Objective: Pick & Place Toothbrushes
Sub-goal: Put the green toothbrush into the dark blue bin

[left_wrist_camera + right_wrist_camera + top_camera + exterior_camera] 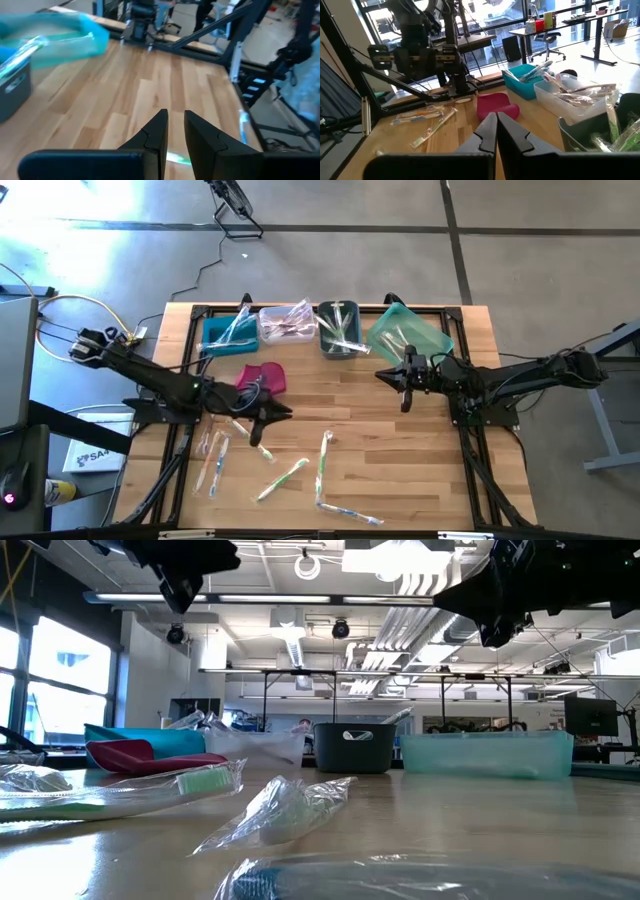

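As scattered, toothbrushes (283,479) variously angled

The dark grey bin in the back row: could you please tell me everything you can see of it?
The dark grey bin is a small rectangular tub that looks like plastic, open on top, with a slot handle in the end wall seen in the low view. It stands upright on the wooden table at the back edge, between the clear bin and the teal bin. Several wrapped toothbrushes lie inside. Neither hand touches it.
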Controlling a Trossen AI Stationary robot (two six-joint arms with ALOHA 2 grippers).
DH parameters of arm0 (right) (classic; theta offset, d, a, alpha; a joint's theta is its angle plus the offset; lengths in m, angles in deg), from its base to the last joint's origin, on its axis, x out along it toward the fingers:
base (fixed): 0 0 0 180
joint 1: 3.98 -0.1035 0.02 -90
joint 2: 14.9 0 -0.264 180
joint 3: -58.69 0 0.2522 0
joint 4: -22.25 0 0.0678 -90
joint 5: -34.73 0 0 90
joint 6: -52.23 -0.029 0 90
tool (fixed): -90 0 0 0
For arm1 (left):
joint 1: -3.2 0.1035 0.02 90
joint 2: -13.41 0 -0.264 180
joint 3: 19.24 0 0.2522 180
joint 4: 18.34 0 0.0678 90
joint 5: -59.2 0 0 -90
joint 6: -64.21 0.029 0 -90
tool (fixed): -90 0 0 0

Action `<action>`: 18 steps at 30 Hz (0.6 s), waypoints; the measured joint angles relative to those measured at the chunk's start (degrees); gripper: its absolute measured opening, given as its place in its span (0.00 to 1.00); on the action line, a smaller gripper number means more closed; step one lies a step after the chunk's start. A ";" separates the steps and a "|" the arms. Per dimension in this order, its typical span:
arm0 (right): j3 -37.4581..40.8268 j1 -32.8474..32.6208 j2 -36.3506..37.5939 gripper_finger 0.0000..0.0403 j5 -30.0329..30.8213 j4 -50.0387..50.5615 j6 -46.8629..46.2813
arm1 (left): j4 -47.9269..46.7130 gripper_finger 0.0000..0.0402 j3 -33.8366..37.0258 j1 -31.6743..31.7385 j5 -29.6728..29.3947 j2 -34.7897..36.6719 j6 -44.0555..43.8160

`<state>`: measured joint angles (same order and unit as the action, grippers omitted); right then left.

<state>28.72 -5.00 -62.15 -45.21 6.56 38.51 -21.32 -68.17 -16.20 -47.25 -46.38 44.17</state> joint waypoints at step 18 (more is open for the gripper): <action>0.00 0.00 -0.02 0.01 0.26 0.03 0.00 | 2.11 0.14 -5.09 -8.44 -4.88 -2.47 -0.99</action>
<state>28.72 -5.00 -62.17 -44.94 6.59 38.51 -19.20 -73.26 -24.64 -52.13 -48.85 43.18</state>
